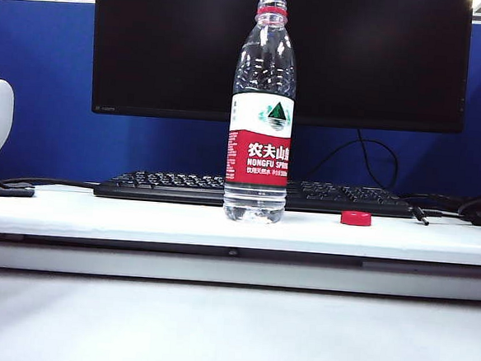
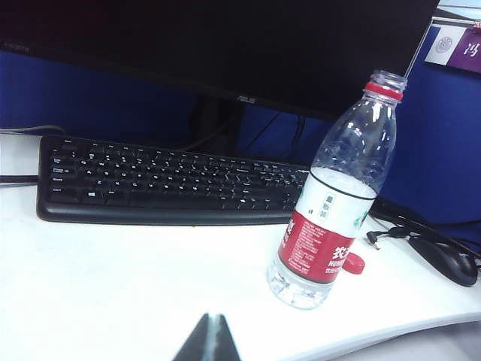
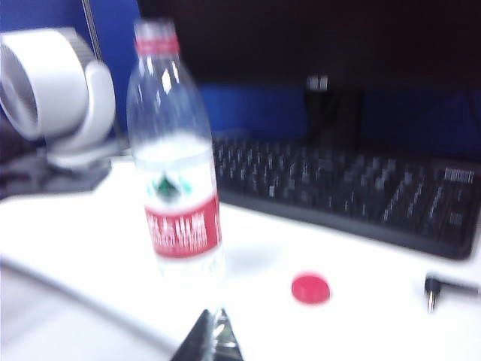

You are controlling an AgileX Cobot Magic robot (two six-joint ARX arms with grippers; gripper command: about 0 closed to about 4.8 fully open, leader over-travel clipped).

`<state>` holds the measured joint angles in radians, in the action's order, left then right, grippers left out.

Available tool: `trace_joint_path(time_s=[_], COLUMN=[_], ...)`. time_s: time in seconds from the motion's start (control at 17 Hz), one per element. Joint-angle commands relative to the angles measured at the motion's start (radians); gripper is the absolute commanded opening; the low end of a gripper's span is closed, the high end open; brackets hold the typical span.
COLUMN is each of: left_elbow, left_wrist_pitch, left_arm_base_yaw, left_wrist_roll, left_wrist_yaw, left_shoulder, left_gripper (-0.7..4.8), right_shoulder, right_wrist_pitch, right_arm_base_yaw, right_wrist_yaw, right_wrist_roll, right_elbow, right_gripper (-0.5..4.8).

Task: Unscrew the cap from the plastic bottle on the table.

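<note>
On the white bench [image 1: 98, 212], the Nongfu Spring plastic bottle [image 1: 261, 116] stands upright at centre, in front of the black keyboard [image 1: 166, 185] and the dark monitor [image 1: 176, 44]. Its mouth is open, with only the thin red neck ring left. The red cap [image 1: 356, 218] lies flat on the bench at about three o'clock from the bottle's base, near but apart from it. A white fan [image 3: 56, 94] sits at the bench's nine o'clock edge. Both arms are drawn back from the bottle: the left gripper [image 2: 209, 340] and the right gripper [image 3: 210, 338] have their fingers closed, holding nothing.
</note>
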<state>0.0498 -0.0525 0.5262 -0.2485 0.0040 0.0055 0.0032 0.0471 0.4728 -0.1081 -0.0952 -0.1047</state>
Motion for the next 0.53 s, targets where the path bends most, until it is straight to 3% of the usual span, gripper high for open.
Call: trace_joint_path(time_s=[0.06,0.35,0.41,0.47,0.53], left_elbow=[0.004,0.004,0.004,0.002,-0.006], left_wrist_pitch=[-0.008,-0.007,-0.010,-0.007,-0.010], left_arm_base_yaw=[0.000,0.000,-0.001,-0.013,-0.047], left_wrist_roll=[-0.002,0.027,0.167,0.214,0.224], left_wrist_yaw=[0.000,-0.003,-0.089,-0.162,-0.176], left_shoulder=[-0.002,-0.002,-0.002,-0.002,-0.002], left_gripper=[-0.05,-0.06,-0.05,-0.05,-0.05], right_shoulder=[-0.001,-0.001,-0.001,-0.001,-0.001], right_wrist_pitch=[0.074,0.148,0.151,0.153,0.153], right_arm_base_yaw=[0.000,0.000,0.000,0.000,0.001], right_wrist_yaw=[-0.002,-0.002,-0.002,-0.002,-0.002], right_wrist_roll=[0.002,0.002,0.002,0.002,0.002], right_elbow=[-0.003,-0.003,-0.003,-0.003,-0.003], right_gripper=[-0.04,-0.04,-0.04,-0.04,-0.04])
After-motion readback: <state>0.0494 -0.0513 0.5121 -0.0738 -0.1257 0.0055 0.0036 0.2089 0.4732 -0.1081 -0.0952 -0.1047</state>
